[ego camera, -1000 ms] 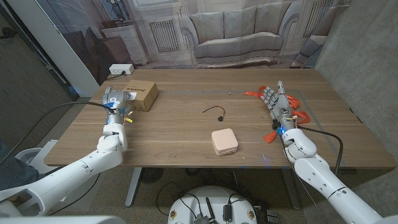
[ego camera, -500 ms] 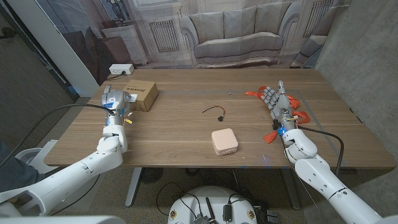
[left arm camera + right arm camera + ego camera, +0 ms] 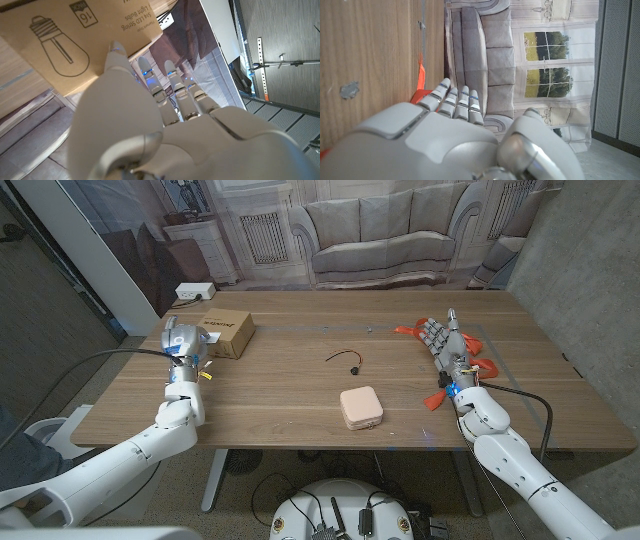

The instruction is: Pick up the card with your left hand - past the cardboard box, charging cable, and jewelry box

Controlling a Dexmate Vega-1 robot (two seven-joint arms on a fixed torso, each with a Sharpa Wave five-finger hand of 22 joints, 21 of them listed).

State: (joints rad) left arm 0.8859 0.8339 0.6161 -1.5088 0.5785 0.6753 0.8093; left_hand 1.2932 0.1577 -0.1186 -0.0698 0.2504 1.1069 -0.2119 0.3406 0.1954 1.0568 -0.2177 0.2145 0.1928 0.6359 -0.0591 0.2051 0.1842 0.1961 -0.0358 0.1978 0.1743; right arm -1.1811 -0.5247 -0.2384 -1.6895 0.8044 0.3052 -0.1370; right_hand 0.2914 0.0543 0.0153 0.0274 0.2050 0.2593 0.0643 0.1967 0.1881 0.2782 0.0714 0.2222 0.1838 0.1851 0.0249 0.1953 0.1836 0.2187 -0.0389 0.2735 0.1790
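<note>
Hovering left hand [image 3: 181, 340] beside brown cardboard box [image 3: 226, 333] at surface's far left, fingers [image 3: 172, 80] straight, apart, gripping nothing. Card not discernible. Thin black charging cable [image 3: 346, 360] mid-surface; pale pink square jewelry box [image 3: 360, 407] nearer front edge. Right hand [image 3: 444, 345] over orange tape strips [image 3: 408, 331], fingers extended, empty.
</note>
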